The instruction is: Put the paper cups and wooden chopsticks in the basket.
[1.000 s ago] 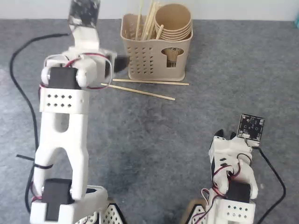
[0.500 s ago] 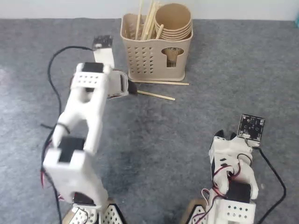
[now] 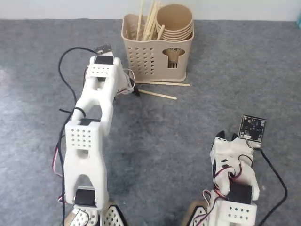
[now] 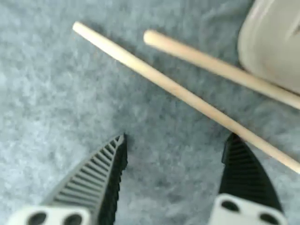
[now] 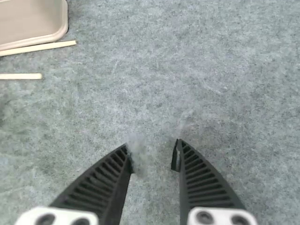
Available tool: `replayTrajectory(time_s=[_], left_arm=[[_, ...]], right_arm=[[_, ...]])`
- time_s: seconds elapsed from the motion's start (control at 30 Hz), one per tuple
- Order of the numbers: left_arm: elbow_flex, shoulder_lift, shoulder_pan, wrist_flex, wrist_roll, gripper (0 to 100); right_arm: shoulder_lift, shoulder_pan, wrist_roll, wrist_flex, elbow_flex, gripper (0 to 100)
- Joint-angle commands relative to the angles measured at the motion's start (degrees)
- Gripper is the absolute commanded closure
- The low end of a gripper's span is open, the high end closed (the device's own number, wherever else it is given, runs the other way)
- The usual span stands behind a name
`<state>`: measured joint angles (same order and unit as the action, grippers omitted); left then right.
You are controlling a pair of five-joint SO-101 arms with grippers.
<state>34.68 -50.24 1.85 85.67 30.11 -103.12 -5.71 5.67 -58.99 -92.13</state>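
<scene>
Grey carpet (image 3: 155, 141) is covering the whole table under both grippers. The left arm (image 3: 89, 141) is stretching far forward, and the right arm (image 3: 233, 179) is sitting folded close to its base, well apart from everything else.

The basket (image 3: 150, 61) is standing just ahead of the left gripper (image 4: 177, 137) and slightly to its inner side; its pale corner (image 4: 276, 42) is showing beyond the fingertips. From the right gripper (image 5: 152, 145) the basket (image 5: 33, 21) is lying well ahead and off to one side.

A stack of paper cups (image 3: 175, 21) is sitting upright inside the basket, and a bundle of chopsticks (image 3: 149, 21) is standing in it beside the stack, leaning out over the rim.

Two loose sticks are lying flat on the carpet. The far chopstick (image 3: 164, 83) is resting along the foot of the basket. The near chopstick (image 3: 157, 95) is lying just beside it, angled slightly, and running right across the tips of the left gripper (image 3: 134, 89); one fingertip (image 4: 236, 150) is meeting it, though I cannot tell whether they are touching.

The left gripper is hanging low over the carpet with its jaws spread wide, grasping nothing. The right gripper is also parted, holding nothing, hovering over bare carpet.
</scene>
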Motion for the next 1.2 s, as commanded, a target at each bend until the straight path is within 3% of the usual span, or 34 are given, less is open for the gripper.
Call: replayTrajectory(time_s=[0.0, 0.67, 0.77, 0.9, 1.07, 1.17], left_arm=[[8.2, 0.8, -0.4, 2.5, 1.1, 69], [13.1, -7.2, -0.4, 0.4, 8.4, 69], [15.0, -8.7, -0.4, 1.4, 8.4, 77], [16.0, -9.3, -0.4, 3.4, 8.4, 100], [22.4, -9.2, -1.3, 14.4, 8.4, 99], [24.0, -9.1, -1.1, 15.0, 8.2, 99]], right_arm=[[-0.8, 0.3, 0.5, 1.2, 0.5, 88.1], [-0.8, 0.4, 0.5, 1.2, 0.6, 88.0], [-0.8, 0.4, 0.5, 1.2, 0.6, 88.0], [-0.8, 0.4, 0.5, 1.2, 0.6, 88.0], [-0.8, 0.4, 0.5, 1.2, 0.6, 88.0], [-0.8, 0.4, 0.5, 1.2, 0.6, 88.0]])
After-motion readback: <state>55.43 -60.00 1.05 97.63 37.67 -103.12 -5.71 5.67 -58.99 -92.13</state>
